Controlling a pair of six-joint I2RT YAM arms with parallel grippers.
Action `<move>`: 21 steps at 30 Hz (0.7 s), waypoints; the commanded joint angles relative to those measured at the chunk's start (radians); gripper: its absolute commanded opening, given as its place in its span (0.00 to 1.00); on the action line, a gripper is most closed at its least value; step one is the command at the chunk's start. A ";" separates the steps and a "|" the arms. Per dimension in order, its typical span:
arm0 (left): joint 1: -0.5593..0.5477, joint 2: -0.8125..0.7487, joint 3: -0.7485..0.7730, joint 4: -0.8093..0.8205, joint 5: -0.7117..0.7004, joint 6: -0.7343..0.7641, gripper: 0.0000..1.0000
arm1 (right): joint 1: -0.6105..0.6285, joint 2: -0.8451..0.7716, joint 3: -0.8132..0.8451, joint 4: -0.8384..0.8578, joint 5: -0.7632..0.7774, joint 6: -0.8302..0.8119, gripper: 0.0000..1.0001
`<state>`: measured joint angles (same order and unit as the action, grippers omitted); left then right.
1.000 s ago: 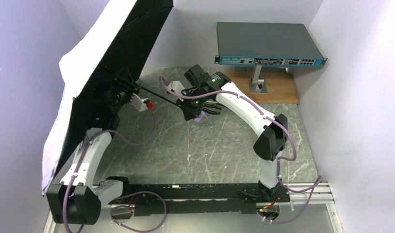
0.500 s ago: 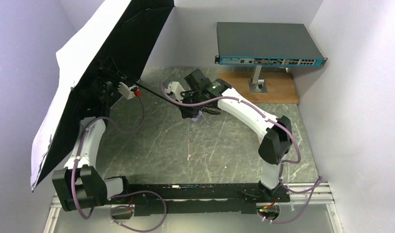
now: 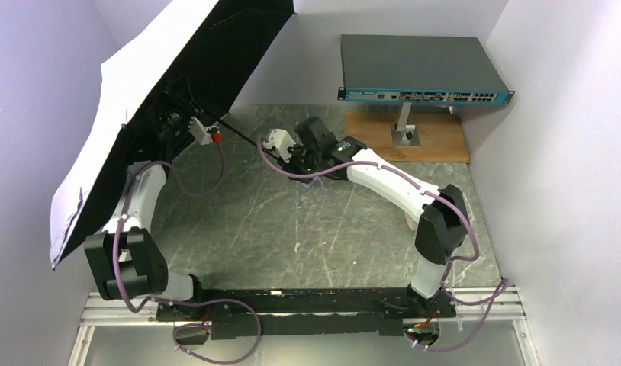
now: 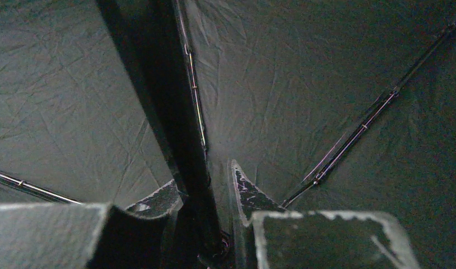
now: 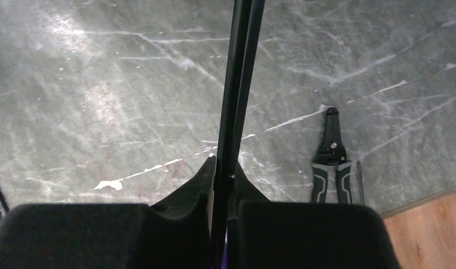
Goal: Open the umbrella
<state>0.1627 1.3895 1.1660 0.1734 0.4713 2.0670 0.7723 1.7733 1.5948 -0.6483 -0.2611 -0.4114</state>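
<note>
Umbrella (image 3: 193,69) is sitting spread at far left and tilting higher than a second ago, so it's looking open; right gripper (image 5: 224,168) is pinching the shaft (image 5: 240,67), left gripper (image 4: 206,188) is narrowing round it, grip unclear.

Top camera is looking down over the whole counter (image 3: 330,229) from above and behind; both wrist cameras are peering close along the umbrella (image 3: 201,61) shaft, left toward lining, right toward counter.
</note>
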 commanded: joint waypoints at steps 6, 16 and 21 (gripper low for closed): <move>0.230 0.109 0.230 0.272 -0.501 0.028 0.20 | -0.063 -0.109 -0.244 -0.481 0.046 -0.157 0.00; 0.233 0.159 0.287 0.293 -0.532 0.066 0.19 | -0.064 -0.129 -0.331 -0.484 0.024 -0.154 0.00; 0.228 0.133 0.253 0.338 -0.484 0.061 0.20 | -0.064 -0.094 -0.249 -0.455 0.005 -0.162 0.00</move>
<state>0.1627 1.5196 1.3094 0.1459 0.5724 2.0716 0.7574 1.6958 1.4151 -0.4137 -0.2188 -0.4419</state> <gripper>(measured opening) 0.239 0.132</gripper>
